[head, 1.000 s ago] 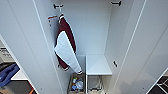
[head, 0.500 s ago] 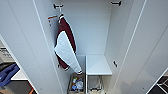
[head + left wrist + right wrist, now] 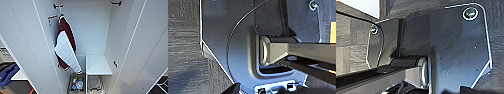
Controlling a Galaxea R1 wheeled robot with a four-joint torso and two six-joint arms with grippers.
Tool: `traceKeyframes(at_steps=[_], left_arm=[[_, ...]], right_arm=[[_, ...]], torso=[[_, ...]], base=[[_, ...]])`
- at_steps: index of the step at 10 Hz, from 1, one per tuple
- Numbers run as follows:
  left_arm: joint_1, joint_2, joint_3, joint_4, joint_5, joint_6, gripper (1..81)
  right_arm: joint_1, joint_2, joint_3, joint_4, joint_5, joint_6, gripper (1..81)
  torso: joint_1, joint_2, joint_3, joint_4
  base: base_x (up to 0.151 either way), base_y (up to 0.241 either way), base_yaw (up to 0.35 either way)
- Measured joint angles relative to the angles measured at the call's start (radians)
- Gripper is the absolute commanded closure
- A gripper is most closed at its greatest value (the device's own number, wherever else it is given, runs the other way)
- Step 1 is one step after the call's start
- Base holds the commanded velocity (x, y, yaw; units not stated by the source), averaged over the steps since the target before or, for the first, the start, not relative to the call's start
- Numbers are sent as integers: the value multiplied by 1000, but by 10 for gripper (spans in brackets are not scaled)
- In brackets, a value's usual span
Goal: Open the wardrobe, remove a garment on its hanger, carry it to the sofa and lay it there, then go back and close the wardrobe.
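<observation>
Wardrobe (image 3: 90, 32): top, door edges and floor run past the frame — full height not visible.
Maroon garment (image 3: 65, 45): its hanger is covered by the collar; only the hook shows at the rail.
Basket (image 3: 76, 83): cut by the lower edge; contents blurred — items cannot be told apart.
Wire rack under the shelf (image 3: 96, 85): lower part cut off, load indistinct.
Blue object (image 3: 8, 73): partly behind the left door, identity unclear.
Wrist views: fingers cannot be made out.
</observation>
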Motion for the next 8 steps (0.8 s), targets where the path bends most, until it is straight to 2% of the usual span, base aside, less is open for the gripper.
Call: traceKeyframes(at_steps=[2, 4, 5, 8], left_arm=[[-19, -24, 15, -50, -16, 64, 10], [-30, -94, 89, -45, -16, 78, 10], [-33, -136, 154, -41, -17, 82, 10], [-49, -301, 390, -37, -63, 98, 10]], right_arm=[[10, -67, 117, 0, 1, 5, 10], [25, -179, 173, 1, 3, 38, 10], [31, -226, 187, 3, 3, 52, 10], [57, -278, 229, 5, 41, 92, 10]], torso=[[0, 0, 0, 0], [0, 0, 0, 0], [0, 0, 0, 0], [0, 0, 0, 0]], base=[[0, 0, 0], [0, 0, 0], [0, 0, 0], [0, 0, 0]])
